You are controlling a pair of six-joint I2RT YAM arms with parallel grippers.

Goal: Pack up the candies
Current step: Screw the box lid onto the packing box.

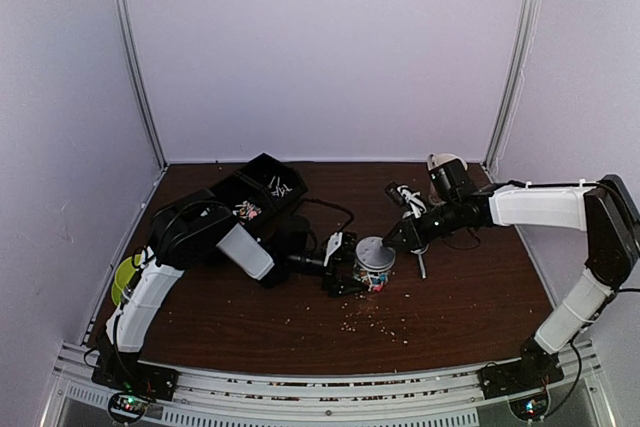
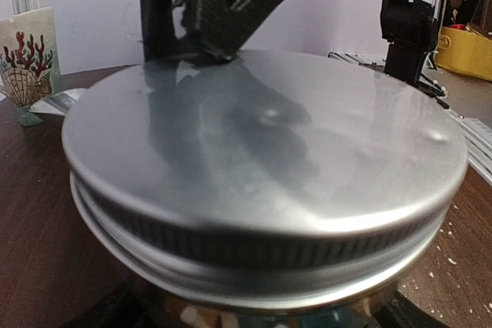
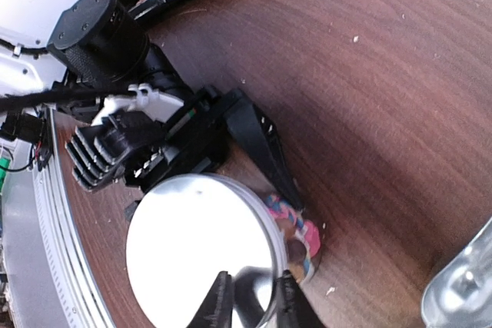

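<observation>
- Candies [image 3: 298, 234], small and pastel, are seen in a clear round jar [image 1: 377, 275], which is clamped by the left gripper [image 1: 346, 267].
- Its silver metal lid [image 3: 198, 255] is touched by the right gripper [image 3: 250, 297], fingers nearly together.

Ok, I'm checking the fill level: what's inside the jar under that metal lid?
Through the glass wall of the jar, below the metal lid, multicoloured candies show, pink and blue among them. The lid covers the top, so how full it is cannot be seen.
</observation>
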